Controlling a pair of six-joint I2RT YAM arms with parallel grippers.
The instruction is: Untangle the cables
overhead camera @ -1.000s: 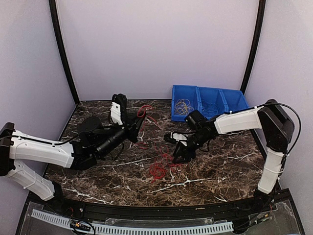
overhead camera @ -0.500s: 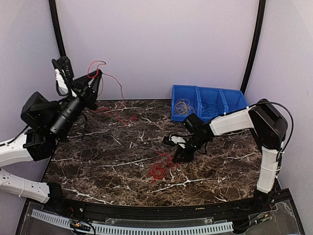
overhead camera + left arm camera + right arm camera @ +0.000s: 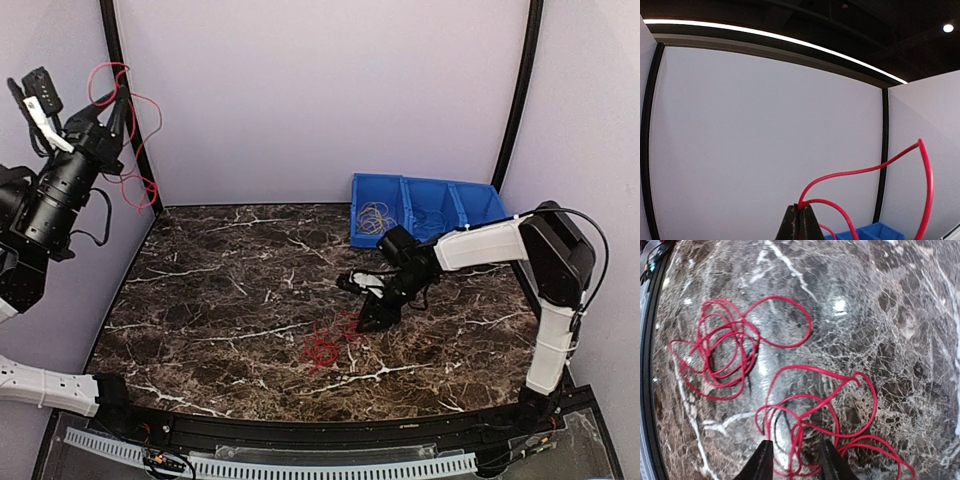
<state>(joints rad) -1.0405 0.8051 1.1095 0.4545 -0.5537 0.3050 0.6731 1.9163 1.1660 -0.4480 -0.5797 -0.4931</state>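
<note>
Our left gripper (image 3: 112, 115), pinched shut on one red cable (image 3: 137, 150), is high at far left. Our right gripper (image 3: 368, 318) — jaws partly apart, gripping nothing — is nearer: the red tangle (image 3: 323, 347) lies directly beneath it on the marble table (image 3: 200, 300).

The thin red wire loop (image 3: 860, 171) runs off the frame's lower right; what lies in the blue plastic bin (image 3: 487, 205) is too small to tell.

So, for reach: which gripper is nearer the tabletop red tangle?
Right: the right gripper is at the red tangle; left gripper holds a red cable high, far left.
</note>
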